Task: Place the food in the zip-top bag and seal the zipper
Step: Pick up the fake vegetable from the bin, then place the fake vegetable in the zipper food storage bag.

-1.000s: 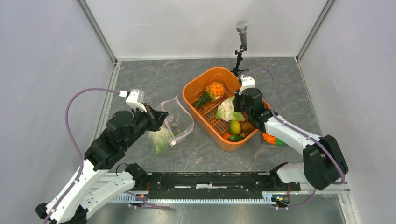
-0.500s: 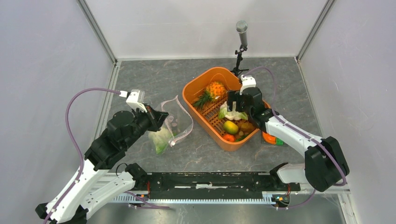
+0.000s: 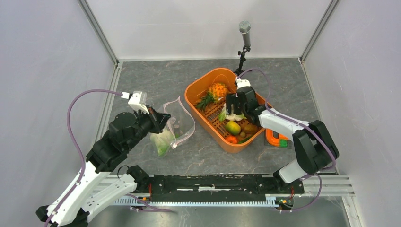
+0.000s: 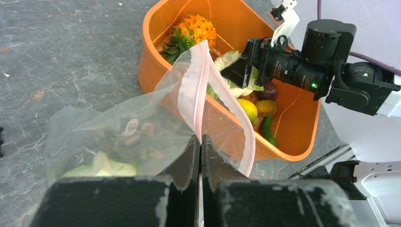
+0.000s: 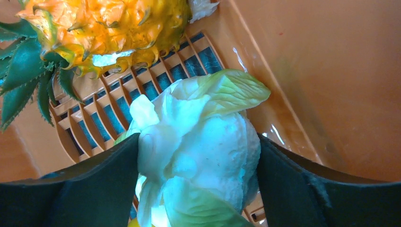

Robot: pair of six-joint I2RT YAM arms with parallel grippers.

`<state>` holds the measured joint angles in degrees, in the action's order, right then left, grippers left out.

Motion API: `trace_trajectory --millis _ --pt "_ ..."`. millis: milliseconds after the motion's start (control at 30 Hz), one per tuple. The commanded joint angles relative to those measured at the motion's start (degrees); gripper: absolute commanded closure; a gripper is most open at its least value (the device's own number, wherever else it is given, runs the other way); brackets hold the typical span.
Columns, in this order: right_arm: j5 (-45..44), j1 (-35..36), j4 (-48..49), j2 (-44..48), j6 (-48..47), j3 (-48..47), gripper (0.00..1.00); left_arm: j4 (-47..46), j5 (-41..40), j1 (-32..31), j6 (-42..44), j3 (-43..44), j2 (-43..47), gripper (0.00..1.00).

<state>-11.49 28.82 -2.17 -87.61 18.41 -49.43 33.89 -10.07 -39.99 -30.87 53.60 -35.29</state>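
Observation:
The clear zip-top bag [image 3: 172, 130] lies left of the orange basket [image 3: 198, 85], with a green-white cabbage [image 3: 163, 142] inside it. My left gripper [image 4: 200, 142] is shut on the bag's mouth edge and holds the pink zipper [image 4: 194, 90] up and open. My right gripper [image 5: 198, 161] reaches down into the basket. Both of its fingers press the sides of the pale cauliflower [image 5: 208, 142]. A pineapple [image 3: 217, 90], a yellow-green mango [image 3: 233, 127] and a purple fruit [image 4: 269, 90] lie in the basket too.
A microphone on a stand [image 3: 244, 42] rises just behind the basket. A small orange and green item [image 3: 276, 139] sits on the table at the basket's right side. Grey walls enclose the table on three sides.
My right gripper has opened, shifted left over the cauliflower and come down round it. The left arm and the bag have stayed still.

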Motion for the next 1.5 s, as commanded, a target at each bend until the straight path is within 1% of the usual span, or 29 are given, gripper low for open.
trace_trajectory --millis 0,33,167,200,233,300,433,533,667,800,867,933,1100,1300,1467 --pt "0.20 -0.12 -1.39 0.17 -0.43 -1.18 0.23 -2.18 0.55 -0.09 -1.71 -0.16 0.40 0.98" --pt "0.59 -0.16 -0.80 1.10 -0.50 -0.69 0.30 -2.16 0.48 -0.10 -1.65 -0.21 0.47 0.98" --pt "3.46 -0.17 4.53 7.93 -1.60 2.56 0.51 -2.33 0.46 -0.09 -1.60 -0.02 0.01 0.98" --pt "4.14 -0.17 6.14 10.05 -1.97 3.50 0.56 -2.38 0.61 -0.09 -1.61 0.01 -0.15 0.98" --pt "4.79 -0.17 7.51 12.01 -2.43 4.38 0.58 -2.47 0.65 -0.09 -1.56 0.01 -0.30 0.98" --pt "6.47 -0.12 9.59 14.95 -3.59 5.51 0.59 -2.75 0.86 -0.09 -1.56 -0.08 -0.66 0.98" --pt "6.64 -0.17 9.37 19.33 -3.82 5.59 0.60 -3.05 1.40 -0.10 -1.74 -0.25 -0.91 0.98" --pt "7.51 -0.16 11.44 23.74 -3.01 6.91 0.61 -3.04 1.33 -0.09 -1.80 -0.43 -0.64 0.98" --pt "14.55 -0.08 14.00 28.97 -2.32 6.83 0.61 -2.69 1.03 -0.13 -1.93 -0.47 -0.20 0.98" --pt "20.31 1.51 16.74 31.68 -0.57 5.98 0.61 -2.77 1.12 -0.09 -2.07 -0.43 -0.39 0.98" --pt "22.34 4.20 17.91 32.07 -1.05 4.62 0.62 -2.85 1.34 -0.09 -2.09 -0.04 -0.83 0.98" --pt "22.77 8.76 18.04 31.89 -2.38 2.65 0.63 -3.29 1.56 -0.09 -2.09 0.27 -1.19 0.98" --pt "18.57 20.19 20.48 32.32 -7.33 0.83 0.62 -3.70 1.70 -0.09 -2.55 0.36 -1.72 0.98" --pt "14.83 28.19 21.04 32.15 -12.08 -0.47 0.63 -4.18 1.98 -0.09 -3.26 0.27 -2.14 0.98" --pt "12.06 32.60 17.29 28.28 -16.53 -4.29 0.63 -4.70 2.80 -0.14 -3.60 0.45 -2.54 0.98"
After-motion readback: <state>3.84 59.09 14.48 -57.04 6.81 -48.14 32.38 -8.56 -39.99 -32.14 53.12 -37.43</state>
